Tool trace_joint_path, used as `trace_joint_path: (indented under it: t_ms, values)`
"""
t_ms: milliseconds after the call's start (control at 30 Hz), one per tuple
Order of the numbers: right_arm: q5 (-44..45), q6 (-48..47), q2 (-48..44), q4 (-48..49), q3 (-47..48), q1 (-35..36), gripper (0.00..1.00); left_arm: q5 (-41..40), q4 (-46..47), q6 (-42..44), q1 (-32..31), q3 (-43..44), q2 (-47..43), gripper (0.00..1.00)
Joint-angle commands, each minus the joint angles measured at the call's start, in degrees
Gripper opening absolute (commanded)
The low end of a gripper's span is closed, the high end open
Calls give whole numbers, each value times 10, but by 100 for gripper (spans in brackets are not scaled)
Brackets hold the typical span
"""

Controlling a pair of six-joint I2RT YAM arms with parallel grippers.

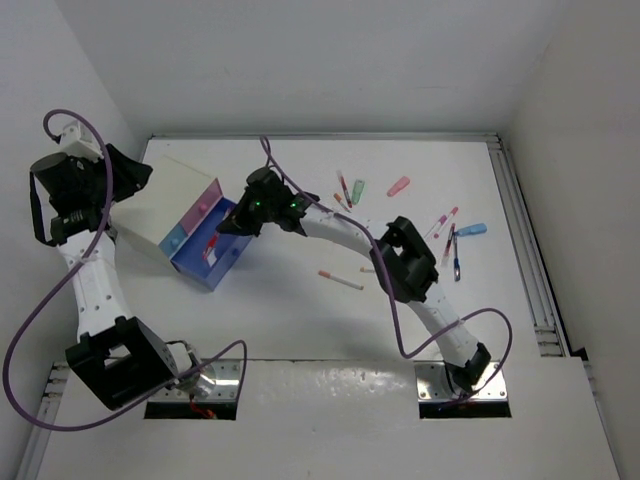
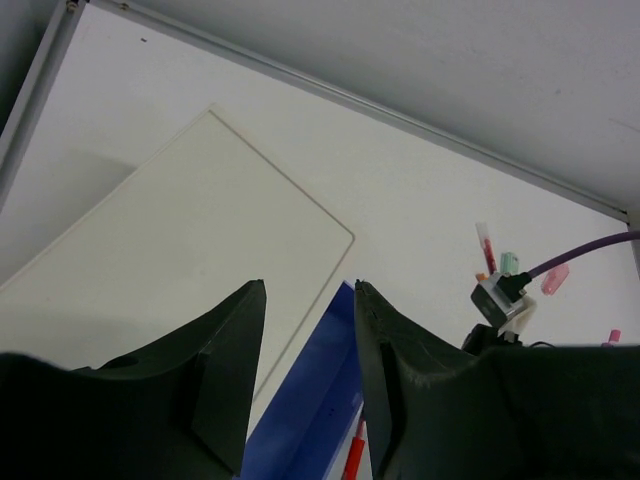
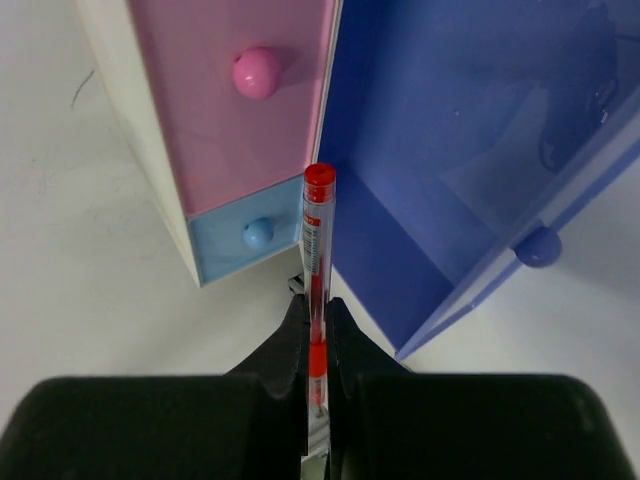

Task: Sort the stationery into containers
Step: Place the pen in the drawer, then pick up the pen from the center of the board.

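- Clamped tight between the black fingers of the right end effector (image 3: pixel 317 318), a thin clear-barrelled pen with red ink and a red cap (image 3: pixel 317 240) points straight ahead of the wrist, its long axis in line with the fingers.
- Its red cap sits on the line where the pink drawer front with a round pink knob (image 3: pixel 225 130) meets the left wall of the pulled-out translucent blue plastic drawer (image 3: pixel 450 110). In the right wrist view the drawer's open cavity lies to the right of the pen.
- Below the pink front is a small light-blue drawer front (image 3: pixel 225 245), closed. All three belong to a white box-shaped cabinet (image 1: pixel 165 205) at the left of the white bench (image 1: pixel 300 330).
- From above, the right arm stretches across the bench to the blue drawer and is plainly the nearer one. The left end effector (image 2: pixel 308 290) hangs over the cabinet's top, jaws apart, nothing between them.
- The drop probably turns on a slight shift toward the cavity, so the pen falls inside the wall rather than on it.
- Well apart to the right, a white pen with red ends (image 1: pixel 340 280), a stubby green piece (image 1: pixel 358 190), a stubby pink piece (image 1: pixel 398 186) and a stubby light-blue piece (image 1: pixel 472 230) lie loose on the bench, not yet sorted.
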Motion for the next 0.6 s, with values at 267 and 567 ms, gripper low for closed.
trace_joint_path:
  t_ms: [267, 567]
  values:
    - [63, 3, 46, 48, 68, 6, 45, 64, 19, -1, 54, -28, 19, 49]
    - [-17, -165, -70, 88, -9, -67, 29, 89, 29, -3, 56, -30, 6, 51]
